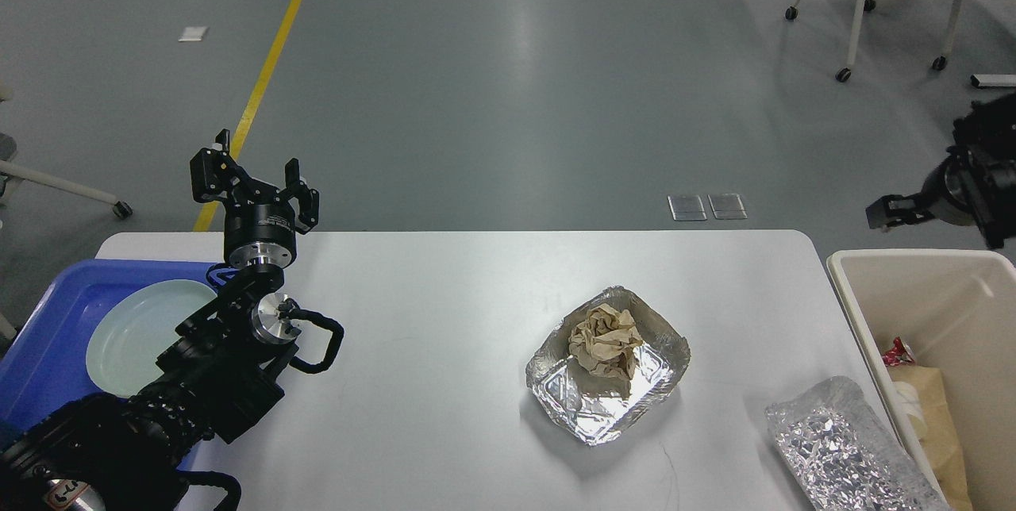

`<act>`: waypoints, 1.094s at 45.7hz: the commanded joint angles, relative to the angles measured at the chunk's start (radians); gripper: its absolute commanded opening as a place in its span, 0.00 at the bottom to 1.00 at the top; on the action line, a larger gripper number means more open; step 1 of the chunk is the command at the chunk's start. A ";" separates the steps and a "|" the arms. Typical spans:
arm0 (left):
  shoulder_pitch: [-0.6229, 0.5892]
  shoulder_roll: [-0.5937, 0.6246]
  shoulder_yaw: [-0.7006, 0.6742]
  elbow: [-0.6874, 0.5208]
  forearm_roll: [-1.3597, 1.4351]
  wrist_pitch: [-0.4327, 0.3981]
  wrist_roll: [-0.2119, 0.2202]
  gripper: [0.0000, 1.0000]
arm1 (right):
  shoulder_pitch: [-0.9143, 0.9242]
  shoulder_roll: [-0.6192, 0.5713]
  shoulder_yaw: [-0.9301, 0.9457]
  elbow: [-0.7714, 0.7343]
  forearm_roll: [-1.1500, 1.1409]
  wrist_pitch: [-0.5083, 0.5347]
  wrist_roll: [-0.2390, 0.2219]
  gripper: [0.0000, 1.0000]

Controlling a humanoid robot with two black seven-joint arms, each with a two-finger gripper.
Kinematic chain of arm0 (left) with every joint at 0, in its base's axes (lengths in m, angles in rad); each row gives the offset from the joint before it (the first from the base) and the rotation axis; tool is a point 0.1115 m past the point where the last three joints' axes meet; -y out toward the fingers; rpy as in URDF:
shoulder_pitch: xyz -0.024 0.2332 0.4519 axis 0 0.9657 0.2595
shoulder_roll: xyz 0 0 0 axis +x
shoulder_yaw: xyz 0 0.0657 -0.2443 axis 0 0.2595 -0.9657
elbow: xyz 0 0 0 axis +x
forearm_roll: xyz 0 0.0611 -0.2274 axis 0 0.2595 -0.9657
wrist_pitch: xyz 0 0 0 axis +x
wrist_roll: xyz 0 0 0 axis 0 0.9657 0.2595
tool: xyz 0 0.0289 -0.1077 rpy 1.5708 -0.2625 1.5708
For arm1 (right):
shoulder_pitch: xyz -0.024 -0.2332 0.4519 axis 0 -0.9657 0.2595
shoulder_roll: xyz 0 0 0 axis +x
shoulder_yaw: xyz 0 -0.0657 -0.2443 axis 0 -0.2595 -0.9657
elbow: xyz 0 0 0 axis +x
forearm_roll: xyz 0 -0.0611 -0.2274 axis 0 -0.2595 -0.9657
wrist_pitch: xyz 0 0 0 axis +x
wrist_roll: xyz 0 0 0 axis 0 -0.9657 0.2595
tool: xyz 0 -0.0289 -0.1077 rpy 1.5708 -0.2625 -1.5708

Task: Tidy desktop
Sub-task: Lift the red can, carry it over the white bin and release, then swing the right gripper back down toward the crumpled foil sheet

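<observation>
Black left end effector (252,182) raised with fingers spread, nothing between them, above the far left corner of the white bench (444,384).

Its arm comes in from the near left, crossing a blue tray (59,320) that carries a pale round plate (127,336) at the bench's left end. Right of centre on the bench sits a crumpled foil container (607,400) with a wad of brown paper (606,339) inside; a flattened foil piece (845,451) lies at the near right corner. Just beside the bench's right edge stands a cream bin (865,320) with scraps in it. Beyond it, the right end effector (893,212) is dark and small; it is spread open.
</observation>
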 commanded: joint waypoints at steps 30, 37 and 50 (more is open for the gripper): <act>0.000 0.000 0.000 0.000 0.000 0.000 0.000 1.00 | 1.002 0.143 0.446 0.928 0.089 0.237 -0.008 0.98; 0.000 0.000 0.000 0.000 0.000 0.000 0.000 1.00 | 1.174 0.119 0.448 1.184 0.090 0.237 -0.008 0.98; 0.000 0.000 0.000 0.000 0.000 0.000 0.000 1.00 | 1.280 0.062 0.448 1.433 0.090 0.237 -0.010 0.98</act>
